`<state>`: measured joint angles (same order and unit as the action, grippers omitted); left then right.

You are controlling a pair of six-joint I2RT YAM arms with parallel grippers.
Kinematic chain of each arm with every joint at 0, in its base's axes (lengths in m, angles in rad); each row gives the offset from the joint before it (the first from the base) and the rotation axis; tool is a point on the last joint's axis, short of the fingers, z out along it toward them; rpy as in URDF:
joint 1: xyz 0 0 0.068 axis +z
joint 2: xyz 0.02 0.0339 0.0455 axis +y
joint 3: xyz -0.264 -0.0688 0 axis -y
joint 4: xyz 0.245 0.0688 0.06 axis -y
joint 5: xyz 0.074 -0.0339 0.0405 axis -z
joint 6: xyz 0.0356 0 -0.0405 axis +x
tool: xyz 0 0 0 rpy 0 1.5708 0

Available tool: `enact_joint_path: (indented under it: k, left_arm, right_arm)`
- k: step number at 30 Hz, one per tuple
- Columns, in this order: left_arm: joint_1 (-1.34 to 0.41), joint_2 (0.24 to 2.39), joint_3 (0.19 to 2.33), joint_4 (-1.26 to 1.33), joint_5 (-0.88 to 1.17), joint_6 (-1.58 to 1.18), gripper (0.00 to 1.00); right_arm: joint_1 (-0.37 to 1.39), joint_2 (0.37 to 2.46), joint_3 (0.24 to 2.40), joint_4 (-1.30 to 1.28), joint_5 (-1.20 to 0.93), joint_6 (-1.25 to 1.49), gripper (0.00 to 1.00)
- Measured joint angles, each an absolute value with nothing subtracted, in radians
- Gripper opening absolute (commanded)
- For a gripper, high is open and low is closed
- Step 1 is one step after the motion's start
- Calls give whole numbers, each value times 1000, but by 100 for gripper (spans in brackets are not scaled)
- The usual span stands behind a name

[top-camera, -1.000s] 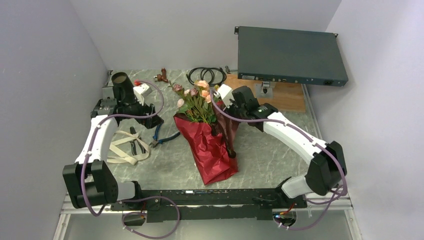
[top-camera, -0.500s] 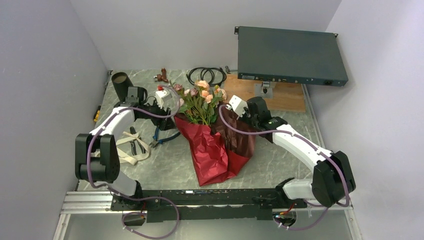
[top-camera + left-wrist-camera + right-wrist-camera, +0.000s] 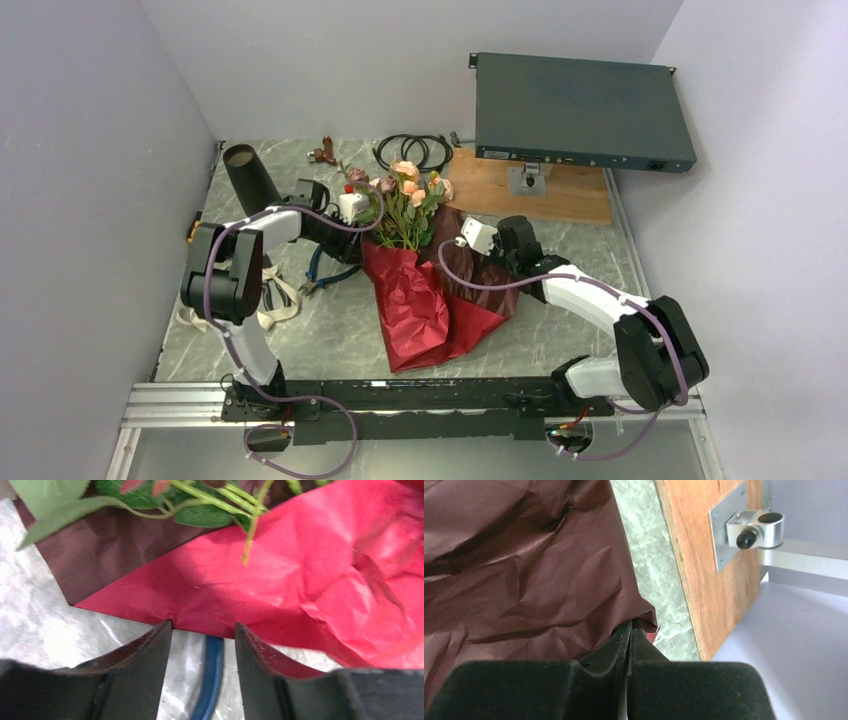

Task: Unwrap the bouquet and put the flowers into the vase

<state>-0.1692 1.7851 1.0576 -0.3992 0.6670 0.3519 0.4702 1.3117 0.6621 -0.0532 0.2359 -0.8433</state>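
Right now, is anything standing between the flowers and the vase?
Yes. Seen from above, the left gripper and its wrist lie across the path from the flowers to the vase. The wrapping paper also encloses them below the blooms.

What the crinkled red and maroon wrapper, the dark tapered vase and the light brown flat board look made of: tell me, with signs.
Crinkled red and maroon wrapper: thin matte paper, by its sharp creases and straight cut edges. Dark tapered vase: matte, perhaps ceramic or plastic; the look leaves it open. Light brown flat board: wood, by its streaky grain.
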Motion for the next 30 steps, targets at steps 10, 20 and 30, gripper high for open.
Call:
enact_joint_path:
  k: [10, 20, 30]
  left_arm:
    - [-173, 1967, 1279, -409, 532, 254, 25]
    - [-173, 2027, 1368, -416, 500, 214, 28]
    - [-173, 1897, 1338, -438, 616, 239, 82]
  right_arm:
    - [361, 1364, 577, 115, 269, -962, 0]
    - [259, 1402, 579, 189, 278, -1030, 30]
    - [255, 1335, 579, 128, 247, -1053, 87]
